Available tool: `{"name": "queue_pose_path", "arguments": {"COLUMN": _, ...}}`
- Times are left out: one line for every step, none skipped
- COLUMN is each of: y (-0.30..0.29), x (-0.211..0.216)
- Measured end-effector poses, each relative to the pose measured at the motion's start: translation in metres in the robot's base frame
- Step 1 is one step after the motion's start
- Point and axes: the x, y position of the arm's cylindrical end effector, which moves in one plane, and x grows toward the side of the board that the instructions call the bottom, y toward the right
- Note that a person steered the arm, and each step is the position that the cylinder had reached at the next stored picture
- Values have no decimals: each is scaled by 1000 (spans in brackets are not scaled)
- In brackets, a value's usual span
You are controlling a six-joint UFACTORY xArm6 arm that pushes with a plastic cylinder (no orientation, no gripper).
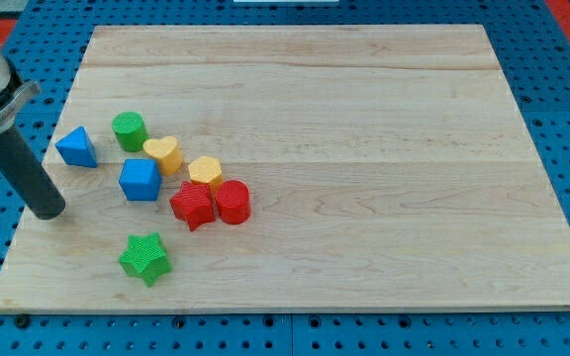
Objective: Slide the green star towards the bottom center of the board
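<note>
We're in approach: my tip (47, 210), a jawless bare rod, sits upper-left of the green star (145, 257), untouched; next, get behind its left side and push right.

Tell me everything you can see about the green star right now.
The green star is a small, bright green block with a ribbed, printed-looking surface and blunt points. It lies flat on the wooden board, near the view's bottom left, standing alone: nothing touches it. The red star sits above and to its right, the blue cube straight above. My tip rests up and to its left, apart from it.
</note>
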Motion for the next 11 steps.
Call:
{"name": "queue_pose_path", "arguments": {"y": 21, "x": 12}}
{"name": "queue_pose_path", "arguments": {"y": 54, "x": 21}}
{"name": "queue_pose_path", "arguments": {"y": 34, "x": 44}}
{"name": "queue_pose_path", "arguments": {"y": 58, "x": 59}}
{"name": "queue_pose_path", "arguments": {"y": 68, "x": 56}}
{"name": "queue_pose_path", "arguments": {"y": 68, "x": 56}}
{"name": "queue_pose_path", "arguments": {"y": 74, "x": 56}}
{"name": "queue_pose_path", "arguments": {"y": 99, "x": 51}}
{"name": "queue_pose_path", "arguments": {"y": 167, "x": 38}}
{"name": "queue_pose_path", "arguments": {"y": 198, "x": 27}}
{"name": "queue_pose_path", "arguments": {"y": 171, "x": 40}}
